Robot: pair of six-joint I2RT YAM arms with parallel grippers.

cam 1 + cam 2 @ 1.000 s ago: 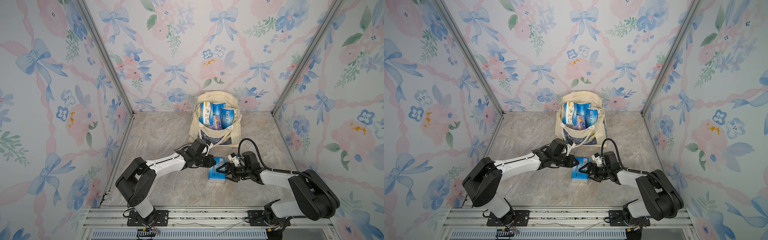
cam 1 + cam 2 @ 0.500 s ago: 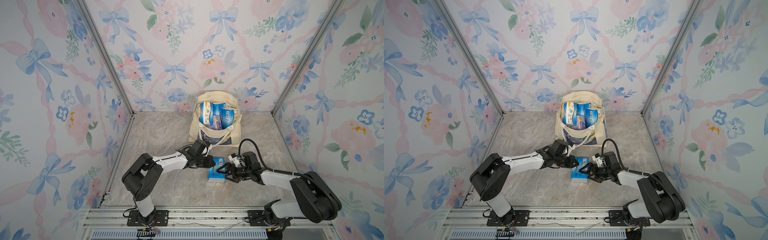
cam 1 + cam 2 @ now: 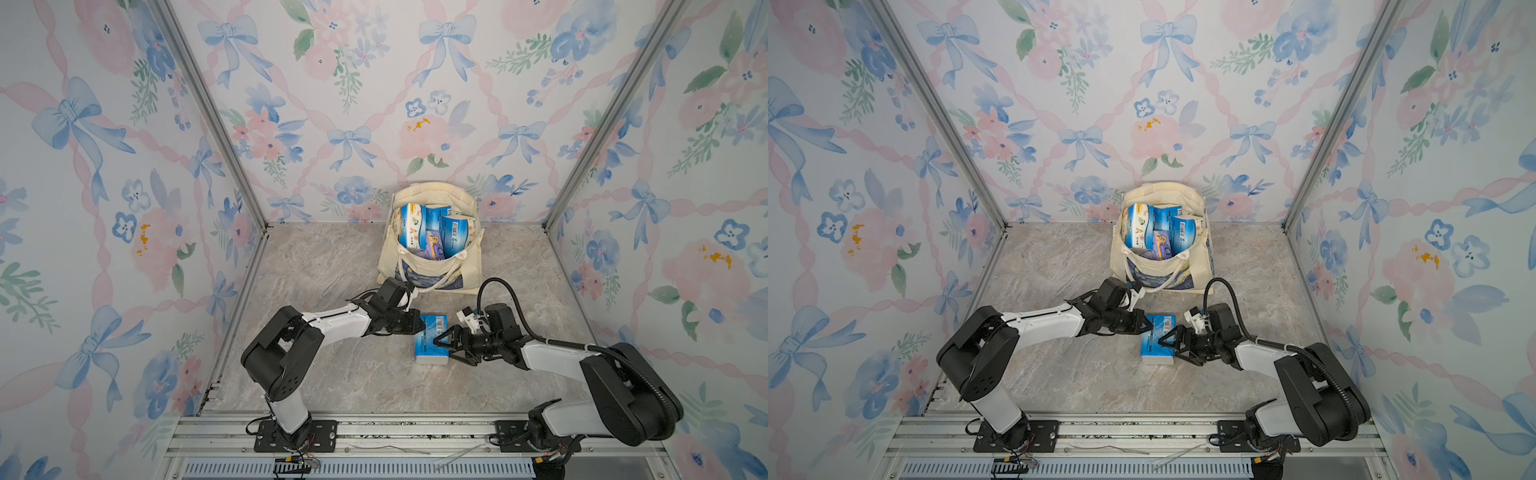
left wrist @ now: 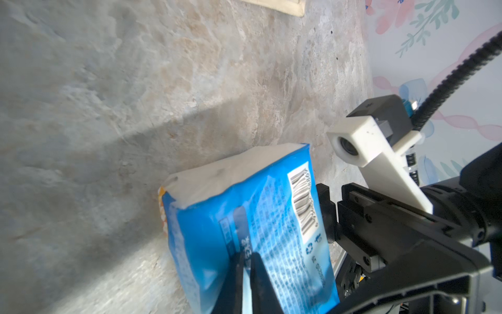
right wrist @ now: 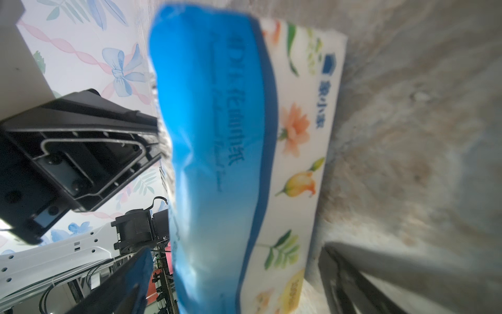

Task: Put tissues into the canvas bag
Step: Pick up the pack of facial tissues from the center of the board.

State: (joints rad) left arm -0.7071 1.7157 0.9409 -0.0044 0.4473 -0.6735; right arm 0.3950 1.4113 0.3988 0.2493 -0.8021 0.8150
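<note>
A blue-and-white tissue pack (image 3: 430, 341) (image 3: 1156, 340) lies on the marble floor in front of the canvas bag (image 3: 468, 266) (image 3: 1200, 266). The bag stands open at the back, with several tissue packs (image 3: 432, 226) inside. My left gripper (image 3: 423, 328) (image 4: 245, 255) is shut on the pack's top wrapper (image 4: 271, 244), with a sliver of blue film between its tips. My right gripper (image 3: 441, 350) (image 5: 231, 285) is open and is at the pack's right side. Its fingers (image 5: 339, 271) stand clear of the pack's sides.
Floral walls close in the floor on three sides, and metal rails (image 3: 374, 432) run along the front. The bag's rope handle (image 3: 432, 282) hangs down just behind my left wrist. The right arm's cable (image 3: 494, 286) loops up near the bag's front corner.
The left arm's elbow and shoulder have swung slightly toward the centre. Both grippers and the pack have stayed where they were.
</note>
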